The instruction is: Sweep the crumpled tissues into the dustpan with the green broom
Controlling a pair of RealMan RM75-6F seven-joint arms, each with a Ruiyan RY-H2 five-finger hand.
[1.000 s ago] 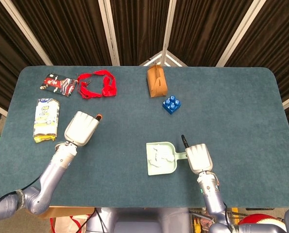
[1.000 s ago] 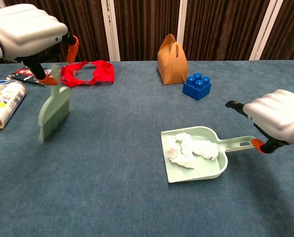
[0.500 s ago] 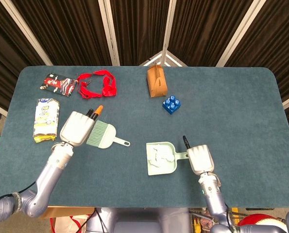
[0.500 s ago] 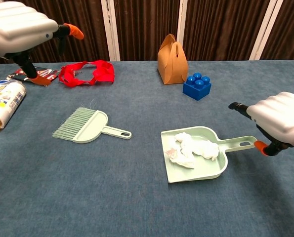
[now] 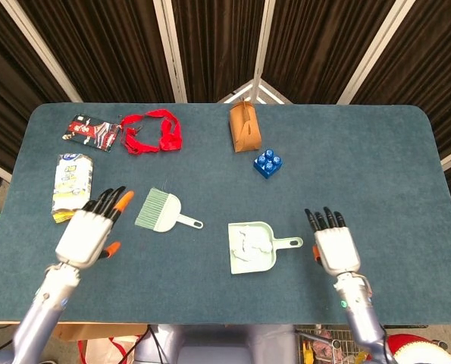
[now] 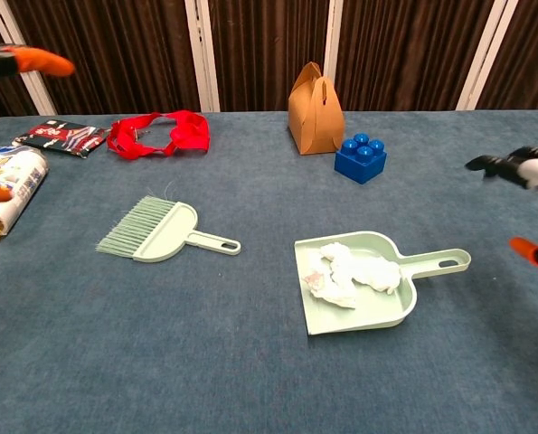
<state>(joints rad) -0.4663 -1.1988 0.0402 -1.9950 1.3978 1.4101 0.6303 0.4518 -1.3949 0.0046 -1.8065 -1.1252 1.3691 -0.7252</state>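
1. The pale green plastic dustpan (image 5: pixel 252 246) lies flat on the blue felt-covered table (image 5: pixel 377 152), nearer the front edge than the far edge and a little right of centre, its handle pointing toward the right edge.
2. The crumpled white tissues (image 6: pixel 350 271) lie inside the dustpan's tray.
3. The small green hand broom with a short handle (image 5: pixel 164 212) lies flat to the left of the dustpan, apart from it, bristles toward the left edge.
4. The left hand (image 5: pixel 89 231) hovers near the front-left corner, fingers spread, holding nothing, just left of the broom and clear of it.
5. The right hand (image 5: pixel 335 244) is just right of the dustpan handle, not touching it, fingers extended and apart, empty.
6. Bare cloth spreads over the whole right side up to the right edge.
7. Toward the far edge stand a brown paper gable box (image 5: pixel 244 127) and a blue toy brick (image 5: pixel 267 163).
8. At the far-left corner lie a red strap (image 5: pixel 153 133) and a dark snack packet (image 5: pixel 91 130); a white-and-yellow packet (image 5: pixel 72 186) lies along the left edge.
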